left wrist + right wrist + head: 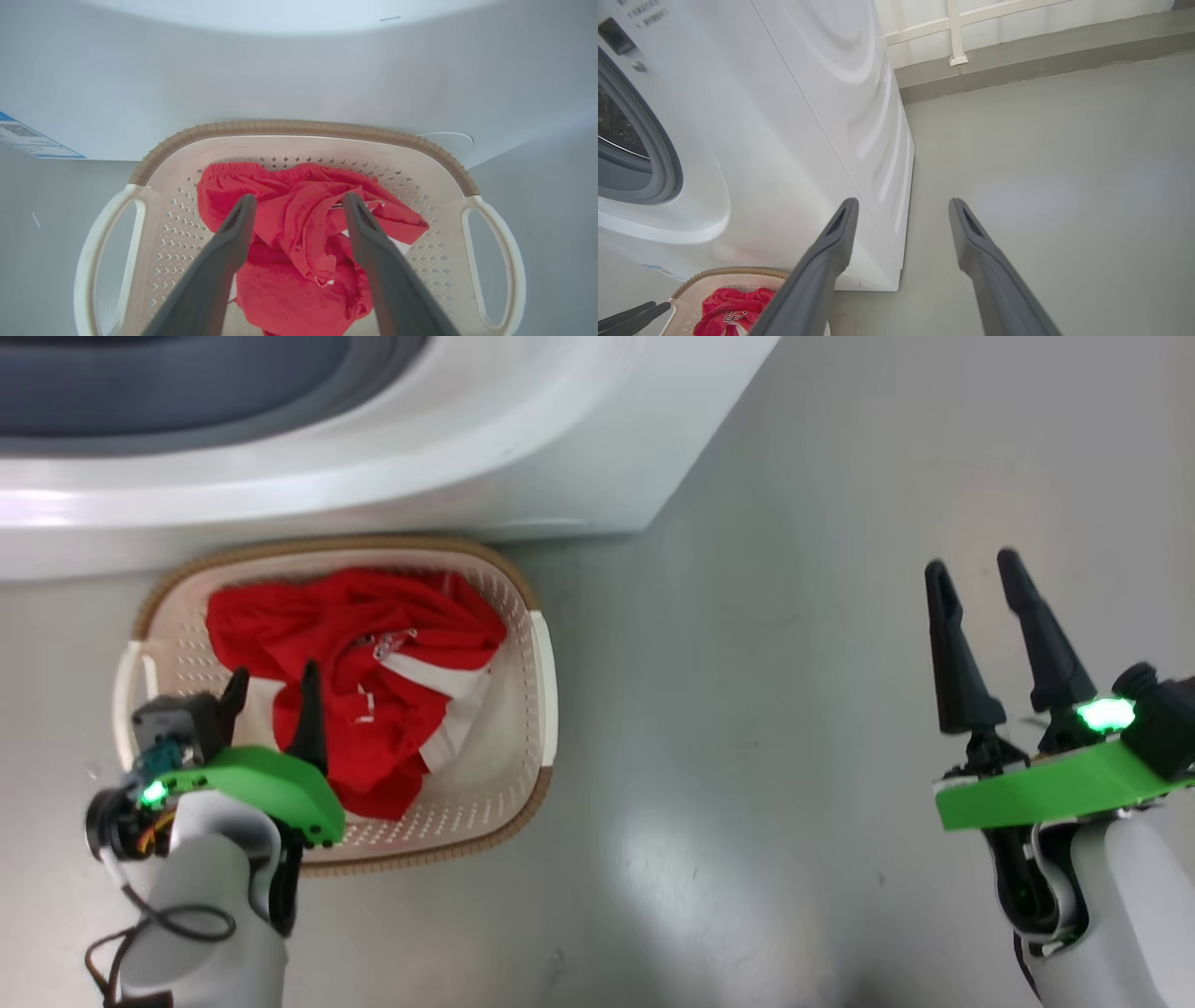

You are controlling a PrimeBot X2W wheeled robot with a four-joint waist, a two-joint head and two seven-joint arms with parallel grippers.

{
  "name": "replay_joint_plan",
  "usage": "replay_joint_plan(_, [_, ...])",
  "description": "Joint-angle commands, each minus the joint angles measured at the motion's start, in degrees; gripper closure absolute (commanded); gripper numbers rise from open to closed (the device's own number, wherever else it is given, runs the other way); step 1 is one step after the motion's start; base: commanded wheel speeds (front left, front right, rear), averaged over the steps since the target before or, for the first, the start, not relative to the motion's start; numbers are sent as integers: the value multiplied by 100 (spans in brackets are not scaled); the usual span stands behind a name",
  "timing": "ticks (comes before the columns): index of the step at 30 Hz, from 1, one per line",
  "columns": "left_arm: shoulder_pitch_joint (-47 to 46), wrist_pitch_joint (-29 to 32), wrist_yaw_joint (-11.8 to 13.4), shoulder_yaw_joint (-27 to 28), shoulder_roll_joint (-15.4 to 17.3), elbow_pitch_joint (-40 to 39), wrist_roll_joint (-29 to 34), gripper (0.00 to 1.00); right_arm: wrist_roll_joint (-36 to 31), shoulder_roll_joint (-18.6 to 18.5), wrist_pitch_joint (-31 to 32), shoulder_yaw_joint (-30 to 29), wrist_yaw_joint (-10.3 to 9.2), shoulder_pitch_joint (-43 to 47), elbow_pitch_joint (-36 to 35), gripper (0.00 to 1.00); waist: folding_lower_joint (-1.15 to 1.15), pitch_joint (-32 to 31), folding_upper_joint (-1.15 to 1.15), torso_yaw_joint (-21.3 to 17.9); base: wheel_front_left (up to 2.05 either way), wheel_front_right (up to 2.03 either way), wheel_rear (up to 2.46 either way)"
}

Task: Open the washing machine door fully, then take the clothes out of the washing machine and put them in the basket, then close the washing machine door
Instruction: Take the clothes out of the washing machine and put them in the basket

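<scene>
Clothes (289, 242) in the basket (299, 127), seen along the left fingers (224, 252). Bright red fabric lies in a crumpled heap on the basket's floor, beyond and between the two dark finger tips. These stand wide apart with nothing clamped between them; whether the tips touch the cloth cannot be told. The fabric is soft and matt, folded over itself, with a stitched hem and a gathered edge at the far side. White panels and trim show in the head view.

The basket is cream-white plastic and rounded rectangular. Rows of small holes pierce its walls and floor, its rim is brown with a woven look, and a smooth white handle (549, 691) sits at each end. It stands on the grey floor (747, 756) just in front of the washing machine (467, 457), whose casing is smooth, glossy white. A small blue label (28, 137) sits low on that front, and a grey rubber gasket (663, 158) rings the round opening.

The right fingers (952, 653), long, tapered and dark, are also spread wide and hold nothing. They hang over the floor well apart from the basket, to the right of the machine's corner.
</scene>
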Motion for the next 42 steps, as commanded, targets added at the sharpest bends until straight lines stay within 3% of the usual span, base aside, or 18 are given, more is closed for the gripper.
replay_joint_plan(1, [304, -29, -25, 147, 136, -153, -43, 0, -18, -54, -37, 147, 35, 230, -80, 0, 0, -412, 0, 65, 0, 0, 0])
replay_joint_plan(18, [1819, -29, -38, -255, 84, -2030, -347, 0, -4, -131, -37, 135, 35, 924, 171, 0, 0, -1916, 0, 308, 0, 0, 0])
replay_joint_plan(42, [3290, -29, -38, -340, 160, -4118, -417, 0, 6, -197, -37, 15, 35, 1697, 222, 0, 0, -3156, 0, 398, 0, 0, 0])
